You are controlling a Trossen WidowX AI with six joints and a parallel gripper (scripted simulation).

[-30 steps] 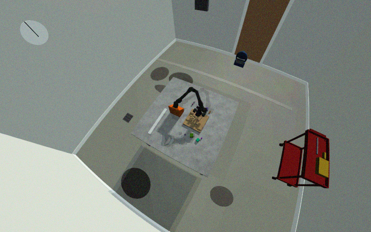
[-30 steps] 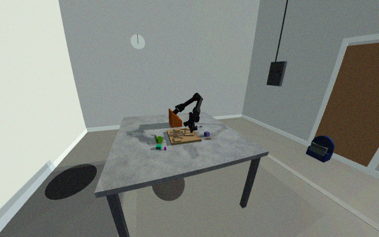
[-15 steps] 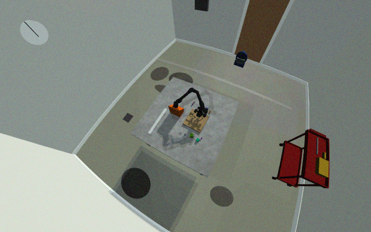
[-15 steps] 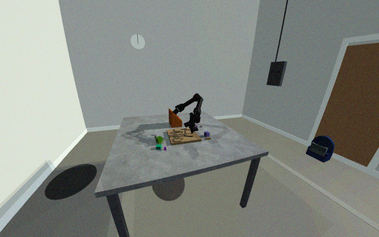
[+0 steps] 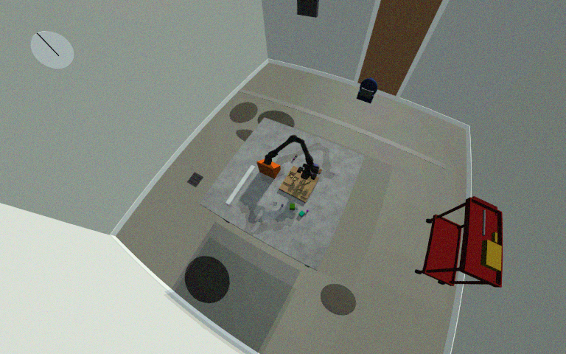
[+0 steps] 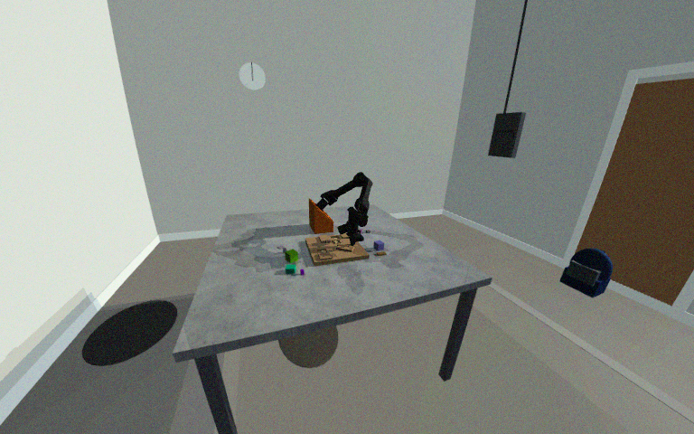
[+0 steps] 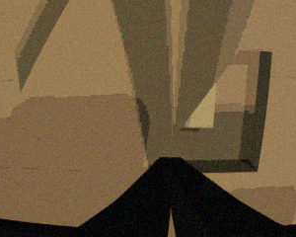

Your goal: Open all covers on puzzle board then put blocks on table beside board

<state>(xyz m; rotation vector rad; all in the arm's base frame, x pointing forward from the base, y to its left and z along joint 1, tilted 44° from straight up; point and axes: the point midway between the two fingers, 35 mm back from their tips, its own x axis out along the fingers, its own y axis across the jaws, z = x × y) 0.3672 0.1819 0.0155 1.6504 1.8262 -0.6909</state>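
Note:
The wooden puzzle board (image 5: 285, 189) (image 6: 341, 261) (image 7: 64, 202) lies on the grey table. My gripper (image 5: 306, 176) (image 6: 354, 241) (image 7: 170, 168) is shut and empty, low over the board's far part. In the wrist view a square well shows just ahead and to the right of the fingertips, with a pale yellow piece (image 7: 205, 117) in it, partly in shadow. A green block (image 5: 292, 206) (image 6: 292, 256), a teal block (image 5: 301, 213) (image 6: 290, 268) and a blue-violet block (image 6: 379, 245) rest on the table off the board. The cover positions are too small to tell.
An orange panel (image 5: 268, 168) (image 6: 321, 216) stands by the arm's base. A white bar (image 5: 239, 185) lies beyond it. A tiny purple piece (image 5: 307, 211) (image 6: 302, 271) lies by the teal block. A small brown piece (image 6: 380, 253) lies near the blue-violet block.

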